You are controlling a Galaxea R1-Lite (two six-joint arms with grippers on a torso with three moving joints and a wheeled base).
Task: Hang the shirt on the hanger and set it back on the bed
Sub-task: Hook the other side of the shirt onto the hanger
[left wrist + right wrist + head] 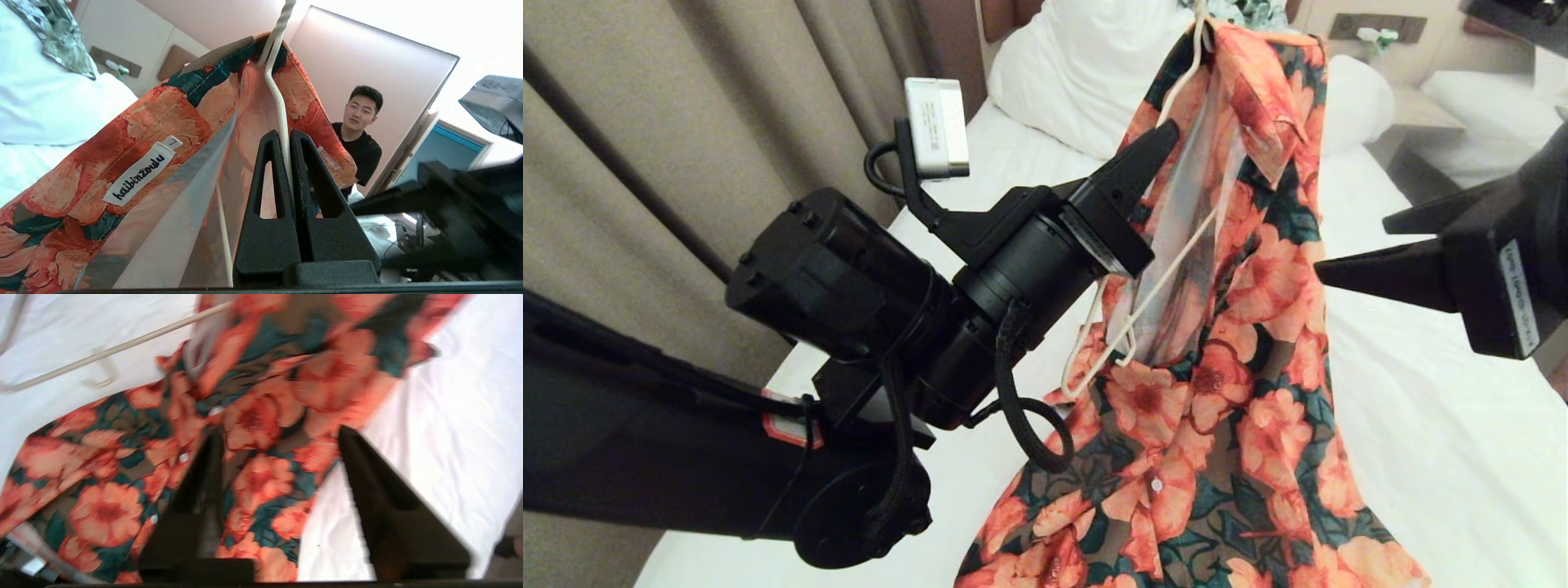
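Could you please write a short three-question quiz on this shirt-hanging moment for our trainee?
1. True or false: the left gripper is clamped on the hanger.
2. Which state fits the right gripper: A open, holding nothing; B shut on the shirt?
3. Fill in: the shirt's lower part rests on the ___.

Key: 1 true. 2 A. 3 bed.

Left arm up and clamped, right one hanging back.
My left gripper [286, 139] points toward 1 o'clock, fingers pinched tight; my right gripper [282, 435] reaches in from 3 o'clock, jaws spread apart.
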